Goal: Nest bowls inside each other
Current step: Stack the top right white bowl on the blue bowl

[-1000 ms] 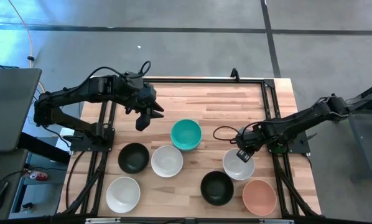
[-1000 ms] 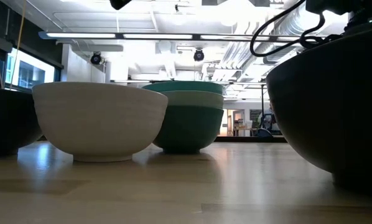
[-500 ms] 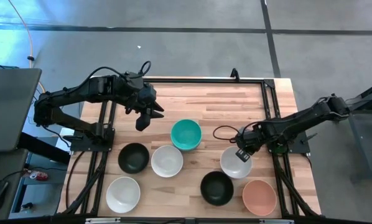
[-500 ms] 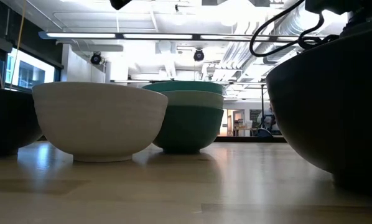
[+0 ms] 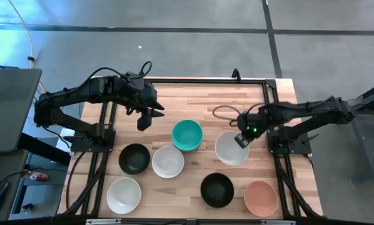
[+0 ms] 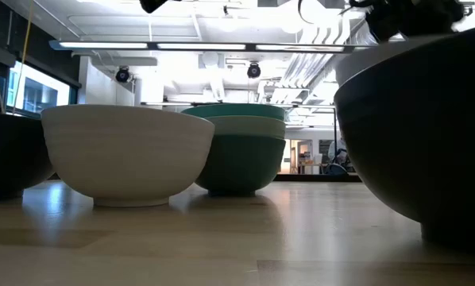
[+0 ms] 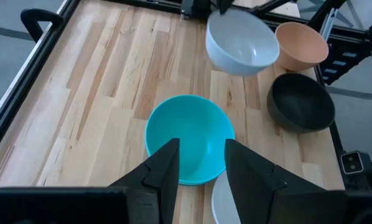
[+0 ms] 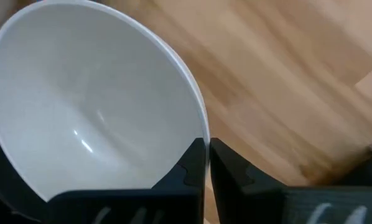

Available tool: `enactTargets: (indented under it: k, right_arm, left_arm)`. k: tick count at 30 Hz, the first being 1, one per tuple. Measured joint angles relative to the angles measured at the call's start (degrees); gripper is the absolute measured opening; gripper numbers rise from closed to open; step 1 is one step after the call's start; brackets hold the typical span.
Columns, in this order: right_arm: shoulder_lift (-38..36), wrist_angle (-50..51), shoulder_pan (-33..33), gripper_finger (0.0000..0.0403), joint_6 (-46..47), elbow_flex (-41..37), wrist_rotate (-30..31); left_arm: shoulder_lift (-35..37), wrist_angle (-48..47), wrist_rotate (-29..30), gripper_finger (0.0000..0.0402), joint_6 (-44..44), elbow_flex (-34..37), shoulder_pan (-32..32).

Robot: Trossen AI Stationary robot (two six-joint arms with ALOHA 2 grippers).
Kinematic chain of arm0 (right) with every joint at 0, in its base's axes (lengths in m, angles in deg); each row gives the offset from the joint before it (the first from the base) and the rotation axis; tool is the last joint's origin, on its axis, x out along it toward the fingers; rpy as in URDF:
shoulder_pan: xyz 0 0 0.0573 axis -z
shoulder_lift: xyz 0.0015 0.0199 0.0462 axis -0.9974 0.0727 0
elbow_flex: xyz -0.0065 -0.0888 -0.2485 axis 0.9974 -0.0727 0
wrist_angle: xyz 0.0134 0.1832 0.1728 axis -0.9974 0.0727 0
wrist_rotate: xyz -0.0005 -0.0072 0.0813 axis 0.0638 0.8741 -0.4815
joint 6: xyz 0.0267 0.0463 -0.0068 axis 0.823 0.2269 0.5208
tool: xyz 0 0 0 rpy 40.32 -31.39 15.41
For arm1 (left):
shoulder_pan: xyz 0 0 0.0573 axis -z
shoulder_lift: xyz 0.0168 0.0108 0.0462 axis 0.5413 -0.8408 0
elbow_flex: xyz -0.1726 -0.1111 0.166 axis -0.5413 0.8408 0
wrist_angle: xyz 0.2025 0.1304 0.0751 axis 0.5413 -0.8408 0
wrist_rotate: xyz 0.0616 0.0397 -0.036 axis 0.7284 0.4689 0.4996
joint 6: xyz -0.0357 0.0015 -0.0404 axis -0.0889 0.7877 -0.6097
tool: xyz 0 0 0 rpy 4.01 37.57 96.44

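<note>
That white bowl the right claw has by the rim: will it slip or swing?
Probably stiff: the white bowl keeps its round shape while the right claw pinches only its rim. It looks smooth and hangs tilted, so it may slip or pivot.

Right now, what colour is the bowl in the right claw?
White bowl, pinched at its rim by the right claw; clearest in the right wrist view.

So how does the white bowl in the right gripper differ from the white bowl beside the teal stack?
The held white bowl is pinched at its rim by the right gripper and tilted off the table; the other white bowl sits upright on the wood, beside the teal stack, ungripped. Both look alike in size, and both are empty.
</note>
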State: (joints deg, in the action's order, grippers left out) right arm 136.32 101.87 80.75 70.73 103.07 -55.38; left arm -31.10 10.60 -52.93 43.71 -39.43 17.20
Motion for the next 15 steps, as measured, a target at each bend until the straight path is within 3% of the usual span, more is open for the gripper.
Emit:
enactTargets:
  k: [7,15]
  right_arm:
    - [2.95,3.1,6.47,0.0,-2.07,10.64,-0.88]
    - [16.17,9.44,12.33,0.0,-10.81,26.15,-3.9]
  left_arm:
    - [0.0,-1.3,0.25,0.0117,0.91,0.0,-0.02]
    - [0.0,-9.42,4.84,0.0117,1.47,0.0,0.01]
